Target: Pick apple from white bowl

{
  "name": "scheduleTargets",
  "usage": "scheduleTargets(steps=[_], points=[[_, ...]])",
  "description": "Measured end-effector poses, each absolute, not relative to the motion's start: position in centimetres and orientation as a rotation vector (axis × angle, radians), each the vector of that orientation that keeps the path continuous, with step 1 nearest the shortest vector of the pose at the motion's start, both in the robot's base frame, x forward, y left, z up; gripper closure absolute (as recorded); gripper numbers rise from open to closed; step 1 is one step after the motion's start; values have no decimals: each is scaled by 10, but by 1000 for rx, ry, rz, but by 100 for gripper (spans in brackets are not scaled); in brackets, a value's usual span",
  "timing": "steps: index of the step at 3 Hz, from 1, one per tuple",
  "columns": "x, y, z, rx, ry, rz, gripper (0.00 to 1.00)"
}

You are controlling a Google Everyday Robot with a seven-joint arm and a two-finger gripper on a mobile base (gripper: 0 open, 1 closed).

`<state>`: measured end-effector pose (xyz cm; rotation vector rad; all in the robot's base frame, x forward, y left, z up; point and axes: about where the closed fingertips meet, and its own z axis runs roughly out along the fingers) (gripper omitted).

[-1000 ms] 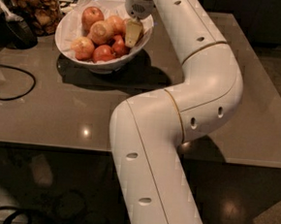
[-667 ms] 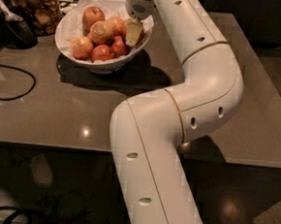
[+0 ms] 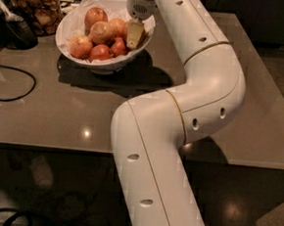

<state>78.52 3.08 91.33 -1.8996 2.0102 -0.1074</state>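
Reaching into the white bowl (image 3: 106, 66) from its right rim, the gripper (image 3: 133, 37) sits low inside, just beside the apple (image 3: 118, 26). Clamped or loose: cannot tell. The apple is round, pale yellow-tan with an orange-red blush, at the back-right of the pile, with a small red apple (image 3: 118, 47) just in front. The bowl stands at the far left of the grey table (image 3: 58, 113). A glass jar (image 3: 35, 6) is near its left rim and a black cable (image 3: 12, 82) lies front-left. The arm (image 3: 181, 113) crosses the table to the right.

The bowl (image 3: 104, 66) sits far left on the table (image 3: 58, 116), a jar (image 3: 36, 6) to its left. The apple (image 3: 101, 32) lies in the bowl, with the gripper (image 3: 134, 35) to its right.
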Motion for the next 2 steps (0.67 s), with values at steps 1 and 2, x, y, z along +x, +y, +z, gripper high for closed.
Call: scheduleTargets(steps=[1,2], points=[[785,31,913,-1900,2010,-107,100],[790,35,927,-1858,1972,-107,100]])
